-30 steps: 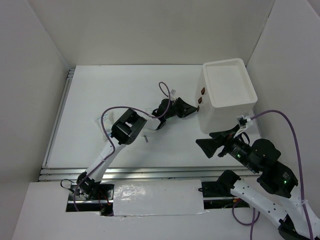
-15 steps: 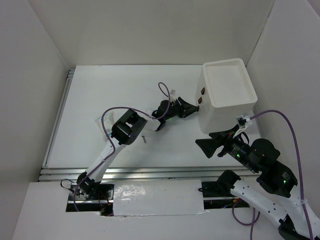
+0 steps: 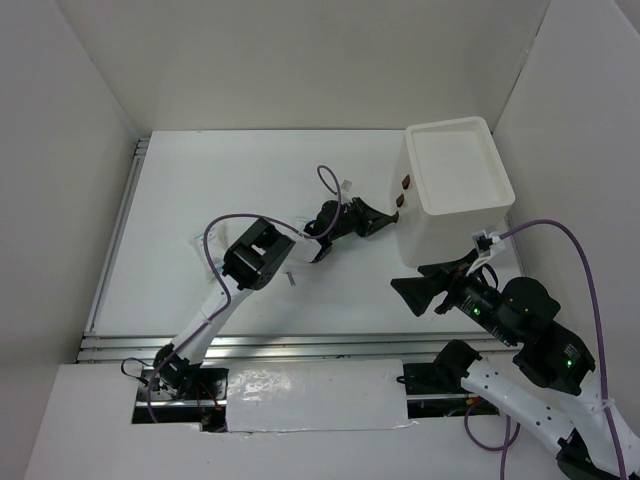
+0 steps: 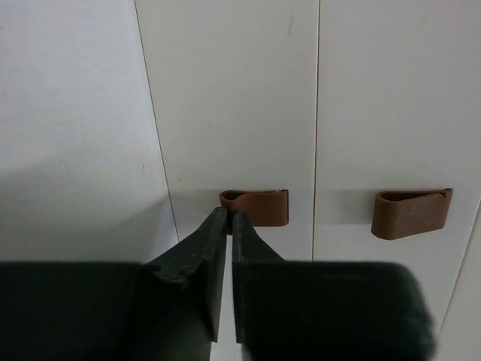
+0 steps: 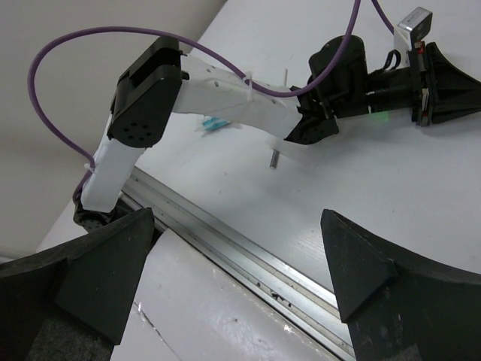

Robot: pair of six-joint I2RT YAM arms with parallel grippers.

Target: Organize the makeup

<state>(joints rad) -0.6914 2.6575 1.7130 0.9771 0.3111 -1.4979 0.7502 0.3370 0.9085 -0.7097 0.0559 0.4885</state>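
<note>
My left gripper (image 4: 230,213) is at the front of the white drawer box (image 3: 455,175). Its jaws are pinched to a thin slit over the left end of a brown loop handle (image 4: 259,207). A second brown handle (image 4: 412,213) sits to its right. From above, the same left gripper (image 3: 386,217) touches the box's front face. Of the makeup, a light-blue packet (image 5: 214,122) shows behind the left arm, and a small dark stick (image 5: 274,159) lies on the table. My right gripper (image 5: 237,226) hangs open and empty above the table's near edge.
The box stands at the back right against the side wall. A metal rail (image 5: 248,252) runs along the table's near edge. A purple cable (image 3: 328,180) loops over the left arm. White walls enclose the table on three sides.
The left jaws widened briefly, then closed to a thin slit at the brown handle. The left gripper edged slightly toward the box. The right arm stayed still.
</note>
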